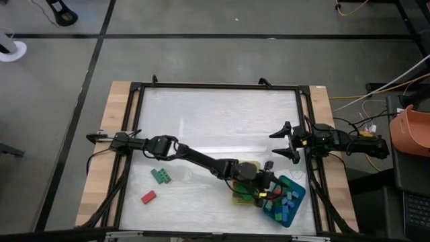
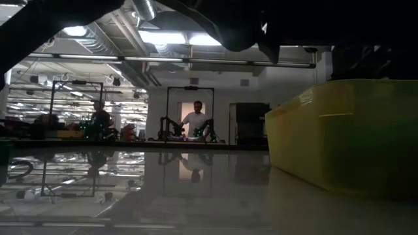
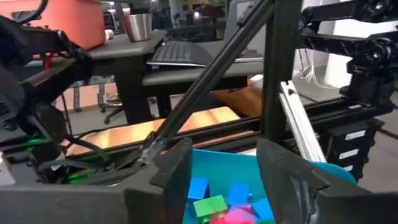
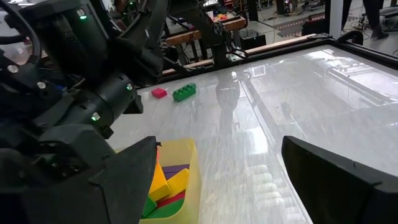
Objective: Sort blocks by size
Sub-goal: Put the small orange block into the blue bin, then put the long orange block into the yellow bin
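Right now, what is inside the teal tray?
The teal tray holds many small blocks: blue, green, red and a pink one. The left gripper hangs over its inner end with jaws apart, so blocks beneath it are hidden.

High: straight down over the table (image 1: 215, 121) | Low: level at tabletop, close beside yellow tray (image 2: 339, 137) | Left wrist: close above teal tray (image 3: 214, 162) | Right wrist: shares yellow tray (image 4: 186, 168)
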